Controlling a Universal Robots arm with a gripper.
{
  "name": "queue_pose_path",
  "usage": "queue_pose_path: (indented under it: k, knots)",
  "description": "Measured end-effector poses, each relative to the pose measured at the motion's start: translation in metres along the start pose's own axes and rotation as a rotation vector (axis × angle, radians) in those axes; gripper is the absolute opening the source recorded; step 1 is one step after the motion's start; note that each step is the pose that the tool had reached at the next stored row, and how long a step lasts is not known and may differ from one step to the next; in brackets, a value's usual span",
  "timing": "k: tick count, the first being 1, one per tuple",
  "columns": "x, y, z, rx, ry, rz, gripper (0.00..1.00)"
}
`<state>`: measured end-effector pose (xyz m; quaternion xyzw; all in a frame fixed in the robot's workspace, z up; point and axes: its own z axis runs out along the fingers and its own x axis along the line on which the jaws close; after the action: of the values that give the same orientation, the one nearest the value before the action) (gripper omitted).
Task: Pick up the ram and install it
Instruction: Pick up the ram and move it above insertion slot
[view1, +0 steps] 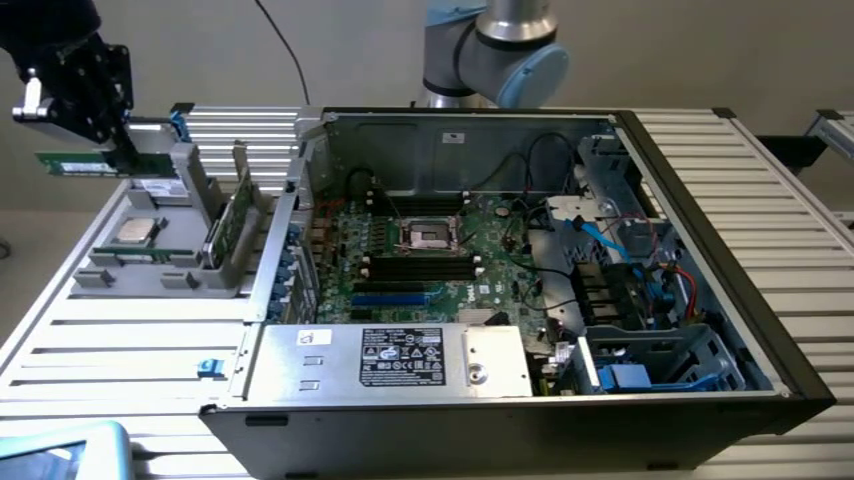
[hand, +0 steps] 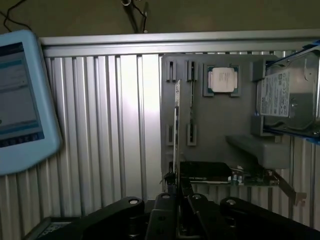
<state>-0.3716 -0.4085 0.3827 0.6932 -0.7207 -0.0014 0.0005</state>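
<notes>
Clamping nearly shut near the middle of the ram (view1: 74, 163), the gripper (view1: 123, 152) is holding the thin stick level above the grey parts holder (view1: 180, 280) — clear of its slots, likely so that nothing is snagging it.

The ram (view1: 74, 163), a thin green circuit-board stick, hangs level at the upper left of the exterior view, clamped near its middle by the gripper (view1: 124, 158).
</notes>
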Motion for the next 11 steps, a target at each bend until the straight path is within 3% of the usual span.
queue_pose_path:
  k: [4,11]
  knots:
    - [0.0,-0.0178,-0.0129,-0.0001,-0.0077,0.0,0.15]
    - [0.0,-0.0496,-0.0233,-0.0006,-0.0176,0.0,0.15]
